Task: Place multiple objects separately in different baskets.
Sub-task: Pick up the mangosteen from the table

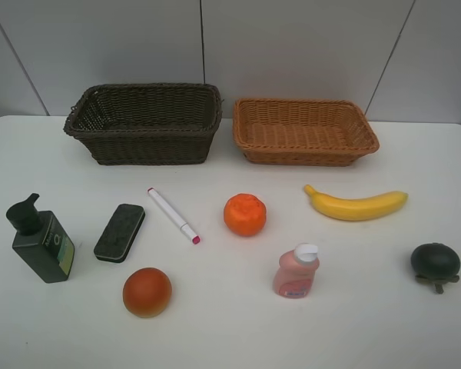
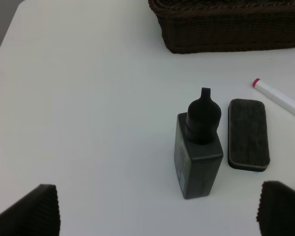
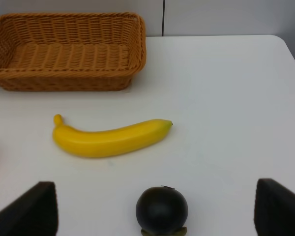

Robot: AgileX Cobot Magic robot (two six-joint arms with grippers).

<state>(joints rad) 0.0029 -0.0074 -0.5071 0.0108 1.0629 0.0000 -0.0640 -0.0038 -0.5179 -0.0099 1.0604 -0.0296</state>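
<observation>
Eight objects lie on the white table, none yet in the dark brown wicker basket or the orange-tan wicker basket, so the first pick is still to come. The left gripper, jaws wide open and empty, faces the dark green pump bottle beside the black eraser. The right gripper, likewise open, faces the dark green round fruit near the yellow banana. Next, I judge, one must descend and close on its object.
</observation>
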